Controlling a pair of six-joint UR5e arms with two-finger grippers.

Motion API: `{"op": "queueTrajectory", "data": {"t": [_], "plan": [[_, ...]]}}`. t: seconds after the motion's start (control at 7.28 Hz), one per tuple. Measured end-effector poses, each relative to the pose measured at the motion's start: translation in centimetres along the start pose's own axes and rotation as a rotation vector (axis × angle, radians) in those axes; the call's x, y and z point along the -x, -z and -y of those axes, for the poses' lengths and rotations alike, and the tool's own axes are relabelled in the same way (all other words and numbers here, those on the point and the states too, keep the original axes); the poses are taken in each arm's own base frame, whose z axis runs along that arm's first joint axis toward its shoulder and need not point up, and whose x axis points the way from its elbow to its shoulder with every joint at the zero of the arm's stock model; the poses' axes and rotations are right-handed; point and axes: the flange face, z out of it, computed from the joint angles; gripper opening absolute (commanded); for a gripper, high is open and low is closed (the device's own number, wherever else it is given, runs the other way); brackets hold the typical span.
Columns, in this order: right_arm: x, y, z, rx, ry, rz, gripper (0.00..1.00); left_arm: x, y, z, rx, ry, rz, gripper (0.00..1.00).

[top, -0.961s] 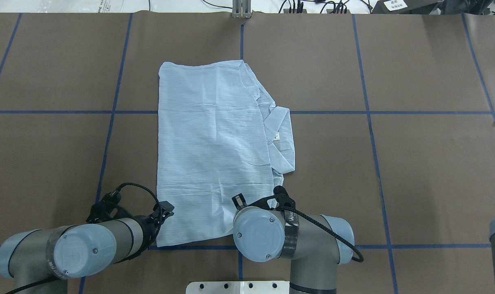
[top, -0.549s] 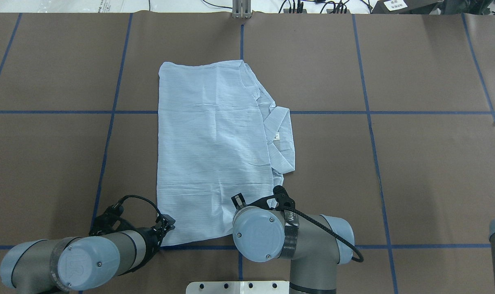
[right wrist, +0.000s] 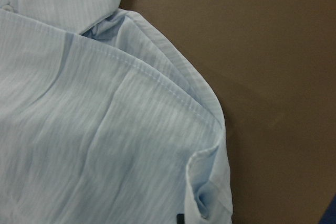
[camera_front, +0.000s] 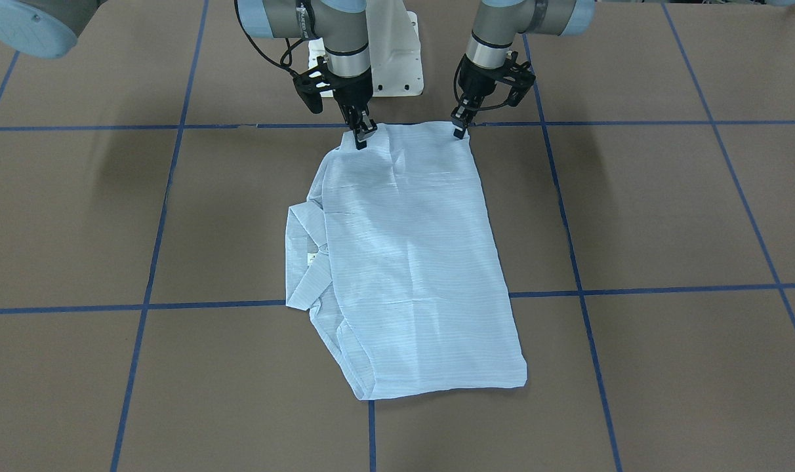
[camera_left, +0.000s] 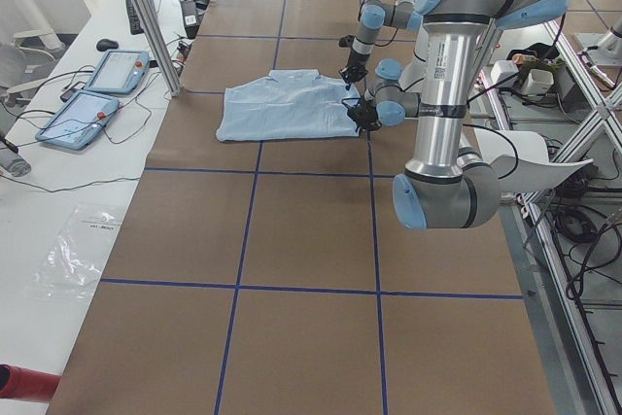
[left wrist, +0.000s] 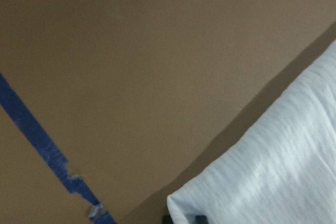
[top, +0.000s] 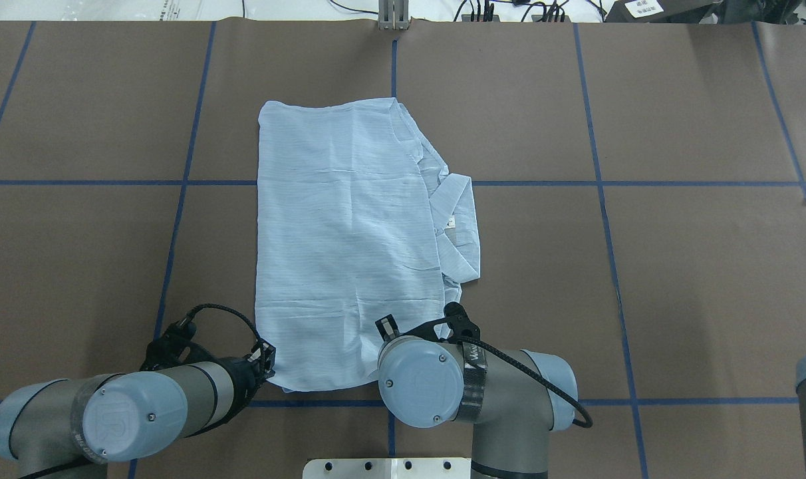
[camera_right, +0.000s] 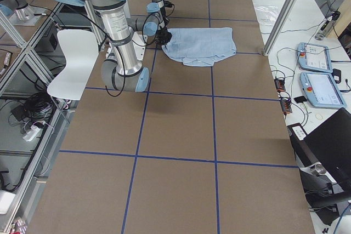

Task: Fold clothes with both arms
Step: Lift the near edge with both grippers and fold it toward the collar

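The light blue striped shirt (camera_front: 404, 262) lies folded lengthwise on the brown table, collar (top: 459, 219) towards my right. It also shows as the shirt (top: 343, 233) from above. My left gripper (camera_front: 461, 128) is shut on the shirt's near corner, which is raised off the table. That corner fills the lower right of the left wrist view as pale cloth (left wrist: 273, 171). My right gripper (camera_front: 360, 137) is shut on the other near corner, a curled hem (right wrist: 210, 182). From above, the left gripper (top: 265, 362) shows, while the right one is partly hidden under its own arm (top: 423, 379).
The white pedestal base (camera_front: 397, 59) stands just behind both grippers. Blue tape lines (camera_front: 568, 292) divide the brown table into squares. Two tablets (camera_left: 97, 89) and cables lie on a white bench beyond the far edge. A white chair (camera_right: 77, 58) stands behind the robot.
My left arm has drawn back, then moved in to the shirt's near left corner, which now stands pulled inward and bunched. The right arm has not moved.
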Motion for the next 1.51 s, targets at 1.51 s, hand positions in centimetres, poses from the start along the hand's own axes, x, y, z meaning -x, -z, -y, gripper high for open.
{"op": "queueTrajectory", "data": {"t": [1.51], "plan": [[31.8,-0.2,11.6,-0.056,-0.105,0.091,0.0,-25.9,-0.3,21.8,-0.22,-0.227,-0.213,0.0]]}}
